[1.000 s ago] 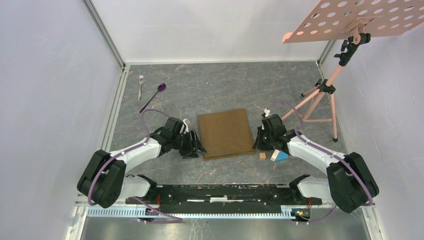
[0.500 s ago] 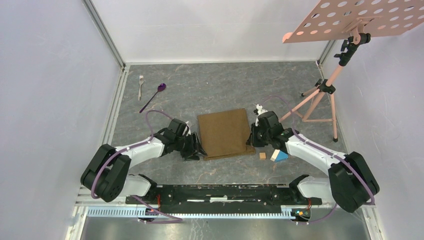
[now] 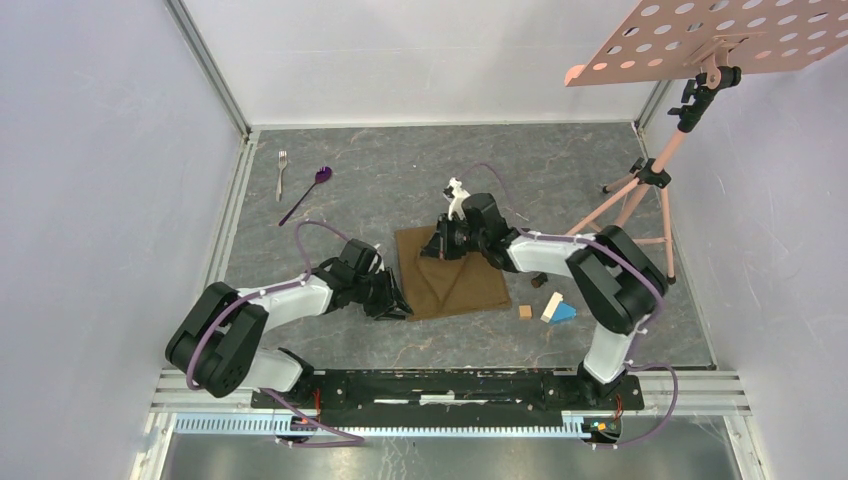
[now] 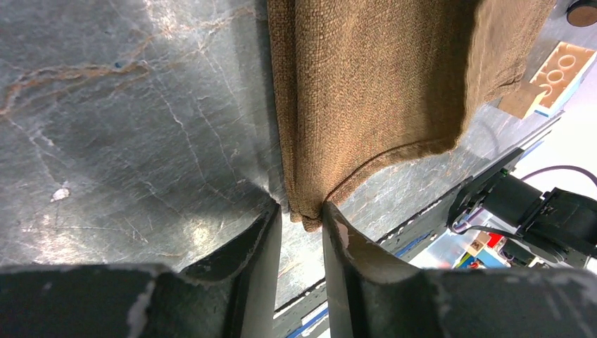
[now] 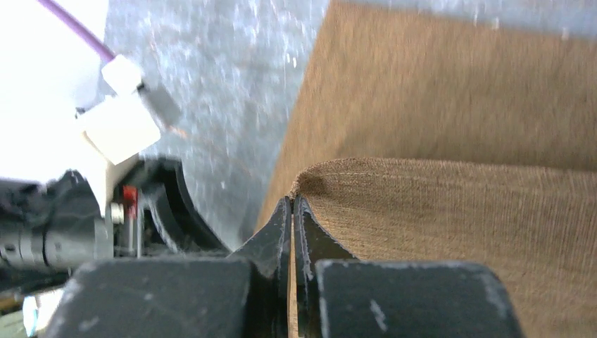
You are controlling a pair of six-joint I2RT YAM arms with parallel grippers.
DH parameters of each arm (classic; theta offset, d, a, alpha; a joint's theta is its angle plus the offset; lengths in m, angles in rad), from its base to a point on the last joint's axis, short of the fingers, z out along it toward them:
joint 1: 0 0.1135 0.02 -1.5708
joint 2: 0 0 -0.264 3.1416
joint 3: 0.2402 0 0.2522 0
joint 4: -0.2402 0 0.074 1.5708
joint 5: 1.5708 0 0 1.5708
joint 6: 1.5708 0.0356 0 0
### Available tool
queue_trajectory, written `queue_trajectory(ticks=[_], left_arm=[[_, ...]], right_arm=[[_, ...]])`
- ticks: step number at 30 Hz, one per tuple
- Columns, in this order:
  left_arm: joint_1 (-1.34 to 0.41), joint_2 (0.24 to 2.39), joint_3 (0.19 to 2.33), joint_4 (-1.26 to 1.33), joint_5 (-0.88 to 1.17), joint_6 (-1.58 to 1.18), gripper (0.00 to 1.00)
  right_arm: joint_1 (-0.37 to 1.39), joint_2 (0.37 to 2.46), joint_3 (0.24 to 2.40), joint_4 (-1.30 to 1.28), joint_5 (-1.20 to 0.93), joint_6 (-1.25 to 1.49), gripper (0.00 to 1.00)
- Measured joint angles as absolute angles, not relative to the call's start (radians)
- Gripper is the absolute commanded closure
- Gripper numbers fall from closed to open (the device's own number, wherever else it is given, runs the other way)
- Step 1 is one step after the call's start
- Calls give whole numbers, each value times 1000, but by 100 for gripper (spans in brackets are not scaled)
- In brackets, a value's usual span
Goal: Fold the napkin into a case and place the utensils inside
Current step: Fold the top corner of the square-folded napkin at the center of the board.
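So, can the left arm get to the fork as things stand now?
Probably yes: the table between the left gripper and the fork lies bare but for the spoon. But its jaws stand around a napkin corner, so it must leave that first.

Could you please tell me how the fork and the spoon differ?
The fork is silver all over; the spoon has a purple bowl and dark handle. The fork lies nearly straight toward the back wall; the spoon lies slanted. Both rest far left, apart from the napkin.
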State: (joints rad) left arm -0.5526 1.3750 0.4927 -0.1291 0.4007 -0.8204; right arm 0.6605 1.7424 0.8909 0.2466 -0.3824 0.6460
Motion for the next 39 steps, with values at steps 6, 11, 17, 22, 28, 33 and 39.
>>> queue_trajectory(ticks=[6,11,17,22,28,33,39], left_arm=[[-553,1378,476,-93,402,-826,71],[-553,1377,459,-62,402,-833,74],[-553,1377,447,-38,403,-833,76],[-553,1370,435,-22,402,-834,78],[-554,1356,419,-6,394,-840,79],[-557,1337,405,3,382,-847,74],[-558,1245,371,-22,347,-849,59]], right_arm=[[659,1904,1017,374,-387,699,100],[659,1976,1060,412,-384,723,100],[659,2008,1080,427,-380,740,100],[659,2033,1108,447,-371,748,100],[659,2052,1125,455,-361,759,100],[659,2061,1133,462,-358,766,100],[659,2062,1133,463,-357,767,100]])
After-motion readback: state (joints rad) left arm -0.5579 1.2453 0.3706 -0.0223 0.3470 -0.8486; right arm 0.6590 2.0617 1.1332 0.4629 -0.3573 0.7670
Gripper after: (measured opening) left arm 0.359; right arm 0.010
